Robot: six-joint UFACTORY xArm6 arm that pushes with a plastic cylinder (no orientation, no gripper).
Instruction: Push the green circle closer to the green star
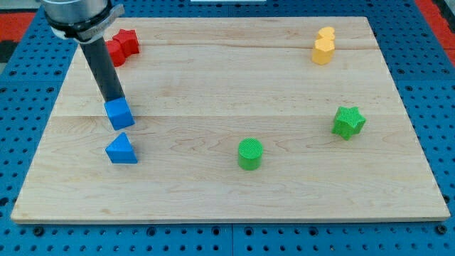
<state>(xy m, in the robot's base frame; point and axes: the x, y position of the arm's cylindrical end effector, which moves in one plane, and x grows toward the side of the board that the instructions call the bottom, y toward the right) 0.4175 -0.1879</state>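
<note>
My tip [114,99], the only end effector on this rig, is a bare rod with nothing to clench or release; it grasps nothing and rests just above and touching, or all but touching, the blue cube [119,114]. The blue triangle [122,149] sits just below that, toward the view's bottom.

The green circle [250,153] lies well away from my tip, toward the view's right and somewhat toward the view's bottom, on the open middle of the desk [213,71]. The green star [348,121] is farther right again, and a little higher in the view than the circle.

So the push line runs from circle to star, rightward and slightly upward. In my judgement the tip must first reach the circle's left, lower-left side, passing around the blue cube.

The circle is a round upright cylinder, so it has no long axis and no heading that matters.
</note>
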